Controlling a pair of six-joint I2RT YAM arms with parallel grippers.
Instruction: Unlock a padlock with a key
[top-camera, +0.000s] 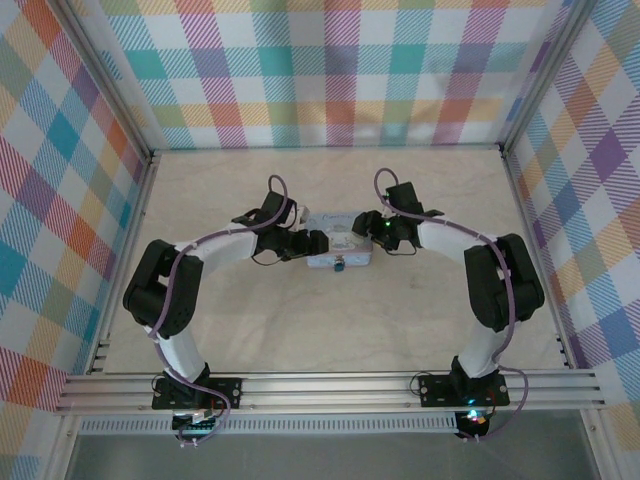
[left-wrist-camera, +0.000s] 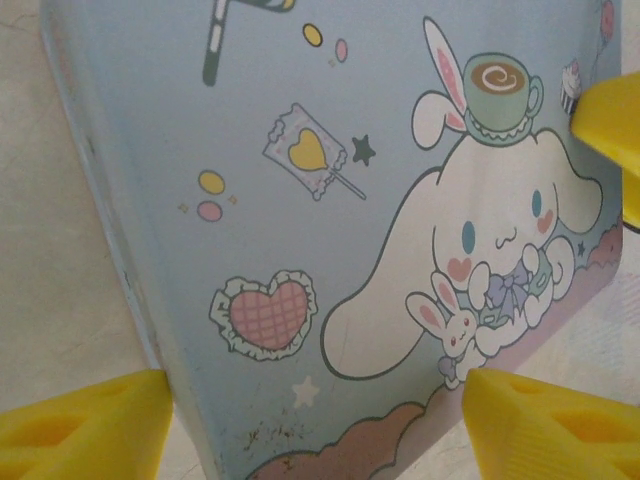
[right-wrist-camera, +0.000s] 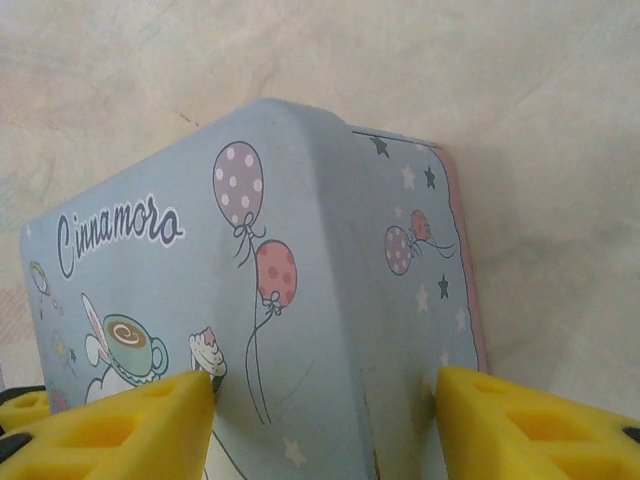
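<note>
Pale wood-grain desk (top-camera: 330, 330) fills the middle of the overhead frame, and right at its centre sits one pale blue cartoon-printed tin (top-camera: 340, 245), lying flat, lid up. Up close, the tin rests flush on that light, mottled surface.

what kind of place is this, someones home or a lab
Most likely a robot test cell, not a home: a left arm and right arm bolted to an aluminium rail, and plaid walls boxing in the wooden table with one cartoon tin.
</note>
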